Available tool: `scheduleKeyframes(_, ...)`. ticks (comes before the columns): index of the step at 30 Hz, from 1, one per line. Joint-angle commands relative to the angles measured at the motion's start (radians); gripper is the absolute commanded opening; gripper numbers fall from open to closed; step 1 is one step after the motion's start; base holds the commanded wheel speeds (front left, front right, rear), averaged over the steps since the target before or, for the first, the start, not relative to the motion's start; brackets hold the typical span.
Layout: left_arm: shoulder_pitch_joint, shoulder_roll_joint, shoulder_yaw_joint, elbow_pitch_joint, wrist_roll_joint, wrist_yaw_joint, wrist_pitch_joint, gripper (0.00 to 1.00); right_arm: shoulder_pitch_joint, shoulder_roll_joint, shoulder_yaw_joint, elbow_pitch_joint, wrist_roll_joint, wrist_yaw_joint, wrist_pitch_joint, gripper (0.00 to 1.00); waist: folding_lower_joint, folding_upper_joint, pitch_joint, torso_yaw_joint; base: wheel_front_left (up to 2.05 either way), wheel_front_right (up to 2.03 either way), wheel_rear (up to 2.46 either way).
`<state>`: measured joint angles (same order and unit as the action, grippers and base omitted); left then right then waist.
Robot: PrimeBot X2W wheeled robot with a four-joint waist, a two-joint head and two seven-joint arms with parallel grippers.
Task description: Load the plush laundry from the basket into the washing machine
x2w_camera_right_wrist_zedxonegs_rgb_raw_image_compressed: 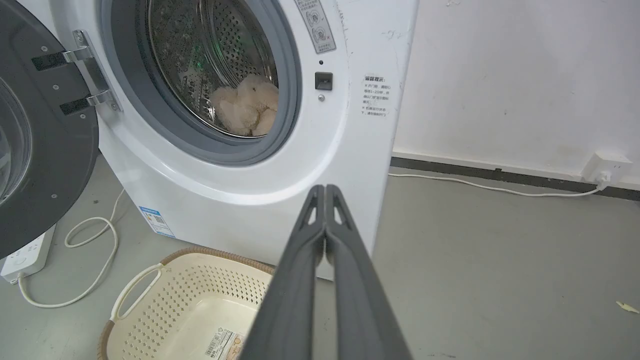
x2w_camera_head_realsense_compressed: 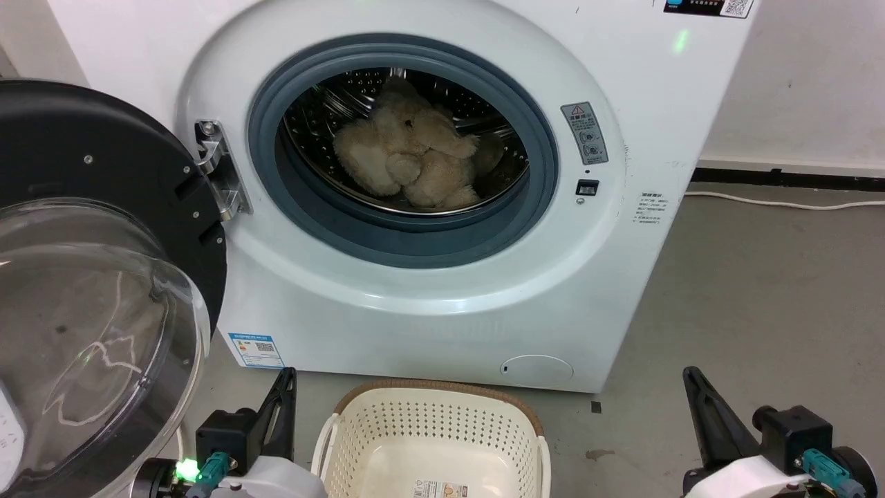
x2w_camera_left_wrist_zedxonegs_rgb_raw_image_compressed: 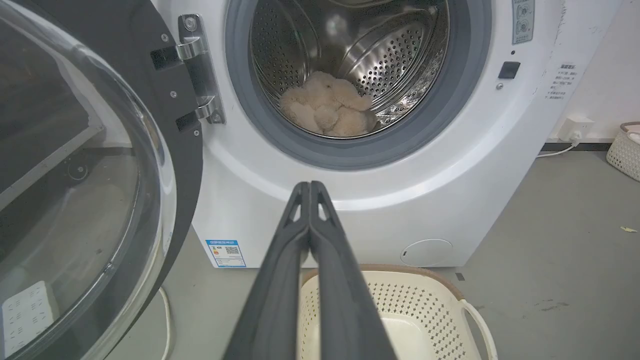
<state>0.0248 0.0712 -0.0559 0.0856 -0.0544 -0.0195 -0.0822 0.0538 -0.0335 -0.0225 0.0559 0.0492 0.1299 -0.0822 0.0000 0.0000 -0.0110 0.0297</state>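
Inside the drum [x2w_camera_head_realsense_compressed: 477, 104] of the washing machine [x2w_camera_head_realsense_compressed: 429, 311], at twelve o'clock in the head view: the plush laundry [x2w_camera_head_realsense_compressed: 408, 155], slumped in a heap on the steel. Well behind the grey gasket [x2w_camera_head_realsense_compressed: 415, 242], no limb draped over the lip. At six o'clock, on the floor just before the machine: the basket [x2w_camera_head_realsense_compressed: 432, 384], bare inside. Judged as loading done, bar any shutting of the door [x2w_camera_head_realsense_compressed: 104, 159], swung wide at nine o'clock.

Possible trouble from here:
- A knock against that door, close beside the left arm, from any sideways swing toward nine o'clock.
- A shove of the basket from a drop of either arm toward six, given its spot between the two.
- A snag on the white power strip [x2w_camera_right_wrist_zedxonegs_rgb_raw_image_compressed: 27, 254] lying on the floor under the door, from a careless roll of the base.
- Little risk of the plush laundry tumbling out, judging by its depth in the drum. A pinch in the gasket not ruled out on a hasty door close.

Left gripper [x2w_camera_left_wrist_zedxonegs_rgb_raw_image_compressed: 310, 186]: low at seven o'clock in the head view, just beside the basket, pointing up toward the machine's front. Fingers pressed tip to tip, clenched on nothing.

Right gripper [x2w_camera_right_wrist_zedxonegs_rgb_raw_image_compressed: 325, 189]: low at five o'clock, well apart from the basket, likewise aimed at the machine. Fingers pinched together, empty.

Both well short of the gasket.
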Motion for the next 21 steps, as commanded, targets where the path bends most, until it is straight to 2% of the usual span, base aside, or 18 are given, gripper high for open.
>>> scheduleKeyframes(1,-0.012,-0.005,0.005,-0.010,0.006,0.008,0.005,0.00,-0.018,-0.002,0.003,-0.010,-0.010,0.001,0.005,0.00,0.0000,0.0000,0.000,-0.001,0.00,0.00,0.00)
scheduleKeyframes(21,-0.019,-0.013,0.032,-0.050,0.032,0.014,0.046,0.00,-0.037,-0.002,0.013,-0.034,-0.031,0.001,0.046,0.00,0.0000,0.0000,0.006,-0.016,0.00,0.00,0.00)
